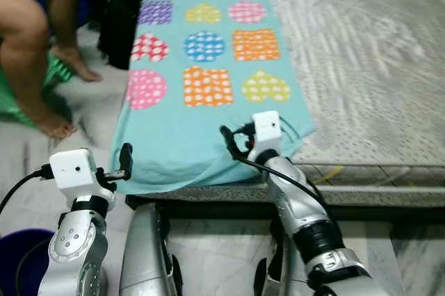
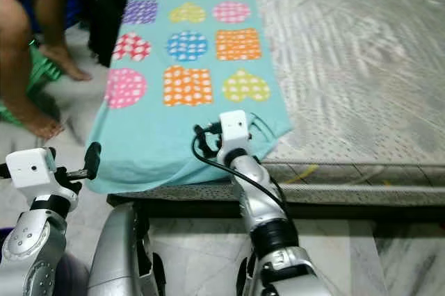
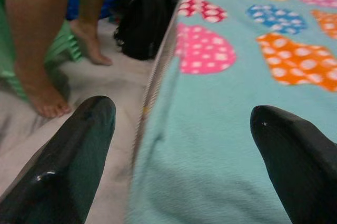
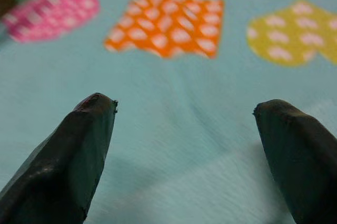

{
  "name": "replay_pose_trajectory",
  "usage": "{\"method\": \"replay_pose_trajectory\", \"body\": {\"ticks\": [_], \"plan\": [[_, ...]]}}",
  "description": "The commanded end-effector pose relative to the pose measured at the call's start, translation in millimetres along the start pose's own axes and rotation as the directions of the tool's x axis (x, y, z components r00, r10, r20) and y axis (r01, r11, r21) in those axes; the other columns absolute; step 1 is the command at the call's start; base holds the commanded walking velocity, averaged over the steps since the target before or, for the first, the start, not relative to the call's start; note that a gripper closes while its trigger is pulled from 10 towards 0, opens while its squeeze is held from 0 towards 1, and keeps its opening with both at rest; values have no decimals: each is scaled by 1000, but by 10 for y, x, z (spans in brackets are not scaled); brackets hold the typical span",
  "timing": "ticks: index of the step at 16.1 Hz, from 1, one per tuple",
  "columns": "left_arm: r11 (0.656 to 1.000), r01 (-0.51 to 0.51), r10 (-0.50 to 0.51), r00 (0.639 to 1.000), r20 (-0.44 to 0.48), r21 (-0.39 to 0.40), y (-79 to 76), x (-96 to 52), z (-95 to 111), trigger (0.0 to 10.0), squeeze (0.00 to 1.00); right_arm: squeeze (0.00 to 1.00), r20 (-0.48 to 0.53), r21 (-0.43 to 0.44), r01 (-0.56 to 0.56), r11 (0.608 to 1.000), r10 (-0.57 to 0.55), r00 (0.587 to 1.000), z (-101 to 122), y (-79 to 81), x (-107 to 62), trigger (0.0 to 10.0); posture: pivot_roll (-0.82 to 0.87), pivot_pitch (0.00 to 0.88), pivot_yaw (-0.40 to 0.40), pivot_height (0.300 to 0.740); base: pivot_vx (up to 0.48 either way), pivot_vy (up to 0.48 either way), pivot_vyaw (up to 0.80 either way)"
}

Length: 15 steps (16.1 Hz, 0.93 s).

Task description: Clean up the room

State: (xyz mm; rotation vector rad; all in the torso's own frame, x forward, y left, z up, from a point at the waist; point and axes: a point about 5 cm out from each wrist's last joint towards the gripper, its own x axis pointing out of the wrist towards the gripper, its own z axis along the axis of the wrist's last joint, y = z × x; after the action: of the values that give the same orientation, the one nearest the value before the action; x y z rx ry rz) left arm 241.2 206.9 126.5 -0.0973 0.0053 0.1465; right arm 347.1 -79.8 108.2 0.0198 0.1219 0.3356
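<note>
L gripper (image 1: 125,160) spread wide, at the near left corner of the blanket (image 1: 208,67), w/ one finger over the floor (image 1: 90,105) beside the mattress (image 1: 361,53). R gripper (image 1: 233,142) also spread, low over the blanket's near edge. Teal blanket w/ dotted hearts and circles lies flat along the mattress's left side. Farther left, a person's bare feet (image 1: 59,91) by a black bag (image 1: 118,11).

A blanket (image 1: 208,67) lies along the left side of the mattress (image 1: 375,67), its near edge hanging over the front. A person's feet (image 1: 52,124) stand on the floor (image 1: 90,101) to the left, with a bag (image 1: 122,11) between them and the mattress.
</note>
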Motion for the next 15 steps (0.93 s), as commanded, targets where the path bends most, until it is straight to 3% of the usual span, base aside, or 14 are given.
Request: {"method": "replay_pose_trajectory", "body": {"ticks": [1,5,9,15], "plan": [[1000,-1,1,1000,-17,13,14,-12,-17,10000,0,0,-22,-3,35,999,-35,999,-73,-40,-11,10000,114,212,-4,516,0,0,0],[1000,5,-4,1000,-25,15,1,-29,-4,10000,0,0,-3,-96,123,988,-124,992,4,14,132,10000,122,207,-9,516,0,0,0],[1000,2,-1,1000,-25,17,-3,-36,4,10000,0,0,-27,-217,120,969,-128,991,26,139,220,10000,126,208,-17,516,0,0,0],[1000,1,-1,999,-36,15,-17,-29,-11,10000,0,0,-158,-326,83,942,-140,977,-254,216,171,9843,118,207,-19,516,0,0,0]]}}
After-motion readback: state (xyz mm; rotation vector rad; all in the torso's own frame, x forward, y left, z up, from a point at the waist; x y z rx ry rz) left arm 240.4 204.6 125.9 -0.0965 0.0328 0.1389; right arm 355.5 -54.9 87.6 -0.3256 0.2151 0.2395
